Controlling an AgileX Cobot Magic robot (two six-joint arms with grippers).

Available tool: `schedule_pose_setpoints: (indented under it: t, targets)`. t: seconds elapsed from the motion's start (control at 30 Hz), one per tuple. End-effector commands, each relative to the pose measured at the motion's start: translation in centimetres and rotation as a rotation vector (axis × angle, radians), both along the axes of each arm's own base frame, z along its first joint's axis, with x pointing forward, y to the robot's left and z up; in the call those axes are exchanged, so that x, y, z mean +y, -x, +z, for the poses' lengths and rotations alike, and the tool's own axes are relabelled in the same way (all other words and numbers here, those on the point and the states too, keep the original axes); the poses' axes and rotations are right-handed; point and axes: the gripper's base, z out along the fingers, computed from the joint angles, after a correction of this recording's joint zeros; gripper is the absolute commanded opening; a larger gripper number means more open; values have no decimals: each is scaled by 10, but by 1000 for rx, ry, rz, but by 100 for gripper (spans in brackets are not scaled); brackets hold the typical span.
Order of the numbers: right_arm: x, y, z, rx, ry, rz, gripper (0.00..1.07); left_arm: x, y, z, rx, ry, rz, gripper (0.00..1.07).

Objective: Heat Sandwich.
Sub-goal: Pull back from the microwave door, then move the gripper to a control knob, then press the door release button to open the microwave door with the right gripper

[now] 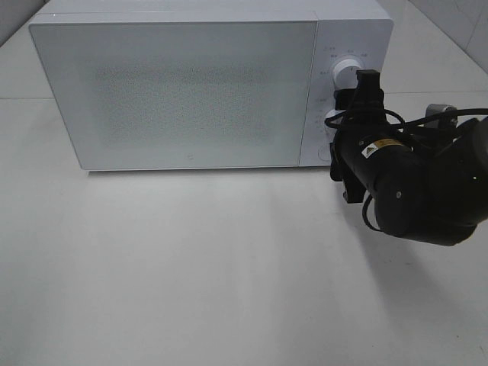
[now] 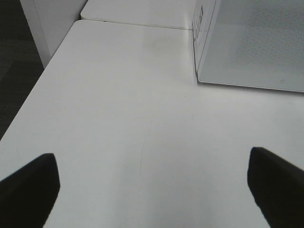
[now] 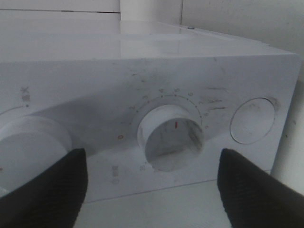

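Observation:
The sandwich is out of view in every frame. A white microwave (image 1: pixel 183 91) stands at the back of the table with its door closed. My right gripper (image 1: pixel 335 126) is at the control panel, level with the lower knob (image 3: pixel 173 137). In the right wrist view the right gripper (image 3: pixel 152 190) is open, its black fingers (image 3: pixel 256 190) spread wider than the knob and not touching it. My left gripper (image 2: pixel 152 190) is open over the bare white table (image 2: pixel 118 118), with nothing between its fingers. The left arm does not show in the exterior high view.
The panel also carries an upper knob (image 1: pixel 349 69) and a round button (image 3: pixel 251 121) beside the lower knob. The table's left edge (image 2: pixel 28 99) drops to a dark floor. The microwave's door corner (image 2: pixel 202 76) is ahead of the left gripper.

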Motion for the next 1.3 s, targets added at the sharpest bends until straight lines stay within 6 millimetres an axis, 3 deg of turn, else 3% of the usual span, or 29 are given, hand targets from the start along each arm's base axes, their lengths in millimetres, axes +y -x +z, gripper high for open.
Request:
schedule_pose_setpoints:
  t: [0.03, 0.3, 0.57, 1.1, 1.3]
  targets:
    - [-2, 8, 8, 17, 78, 68, 76, -1, 3, 0, -32, 7, -2, 103]
    - [-5, 27, 27, 93, 254, 205, 76, -1, 3, 0, -32, 7, -2, 103]
    - [-4, 44, 48, 147, 572, 467, 76, -1, 3, 0, -32, 7, -2, 103]
    - [-35, 49, 76, 368, 958, 966, 76, -1, 3, 0, -32, 7, -2, 103]
    - [-42, 60, 93, 452, 1143, 1122, 76, -1, 3, 0, -32, 7, -2, 103]
